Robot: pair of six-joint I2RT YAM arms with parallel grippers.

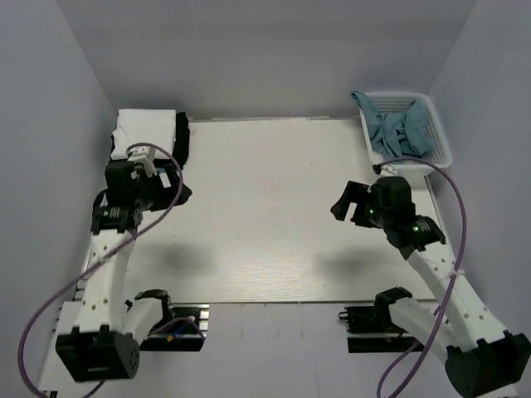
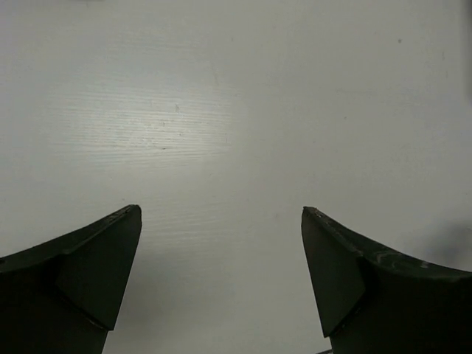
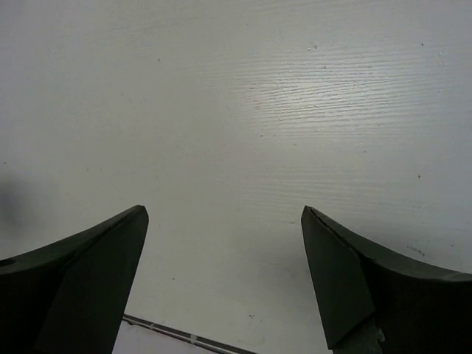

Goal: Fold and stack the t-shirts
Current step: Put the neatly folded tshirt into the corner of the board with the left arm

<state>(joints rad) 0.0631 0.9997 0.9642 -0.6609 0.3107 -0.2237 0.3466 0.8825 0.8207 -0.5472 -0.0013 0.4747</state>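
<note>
The white t-shirt [image 1: 145, 133] lies folded at the table's far left corner, on top of the black t-shirt [image 1: 182, 143], whose edge shows along its right side. My left gripper [image 1: 176, 189] hovers just in front of that stack, open and empty; in the left wrist view [image 2: 221, 214] only bare table shows between its fingers. My right gripper [image 1: 343, 203] is open and empty over the right middle of the table; the right wrist view [image 3: 225, 210] shows bare table and the table's near edge. Neither shirt shows in the wrist views.
A white plastic basket [image 1: 440, 133] at the far right corner holds crumpled blue-grey cloth [image 1: 400, 131]. The white wooden table [image 1: 265, 207] is enclosed by pale walls on the left, back and right. Purple cables hang from both arms.
</note>
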